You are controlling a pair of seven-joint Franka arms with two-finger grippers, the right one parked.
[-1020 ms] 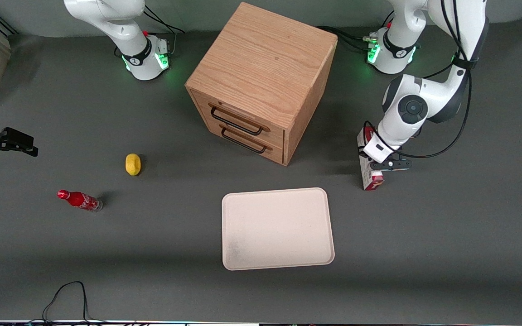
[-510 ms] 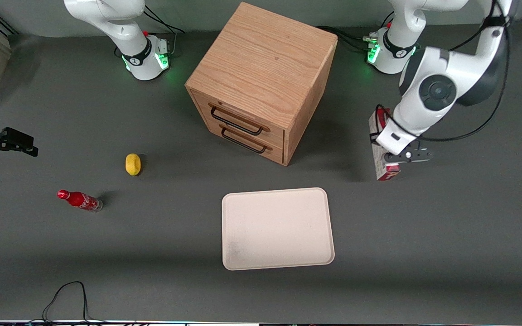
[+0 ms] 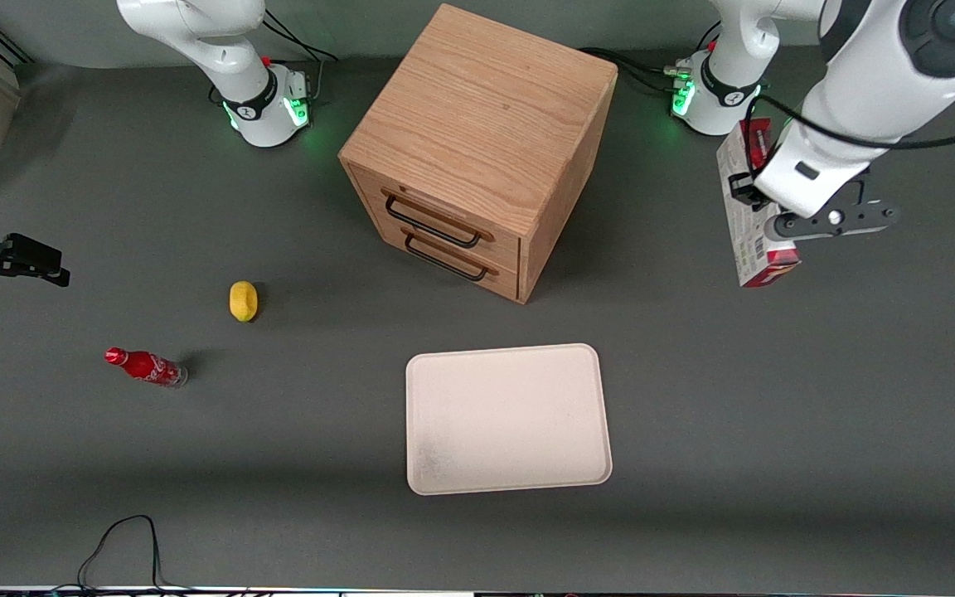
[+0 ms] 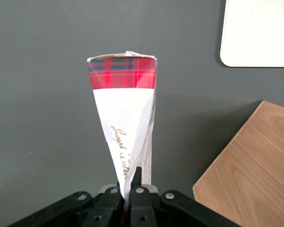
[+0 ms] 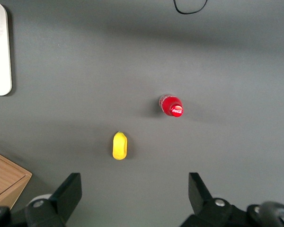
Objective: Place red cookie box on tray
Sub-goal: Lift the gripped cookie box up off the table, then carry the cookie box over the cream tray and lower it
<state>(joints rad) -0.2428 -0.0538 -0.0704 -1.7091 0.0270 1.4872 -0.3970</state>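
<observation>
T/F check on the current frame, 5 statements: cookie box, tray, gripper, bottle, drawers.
1. The gripper is shut on the red cookie box. True.
2. The box lies on the tray. False: it hangs in the air, off the tray, toward the working arm's end.
3. The tray carries a lemon. False: the yellow object lies on the table, toward the parked arm's end.
4. The red soda bottle lies nearer the front camera than the yellow object. True.
5. A drawer of the wooden cabinet is open. False: both are shut.

Open table lies between the gripper (image 3: 763, 217) (clamped on the red cookie box (image 3: 741, 217)) and the tray (image 3: 507, 419); the wooden drawer cabinet (image 3: 482, 145) stands alongside.
</observation>
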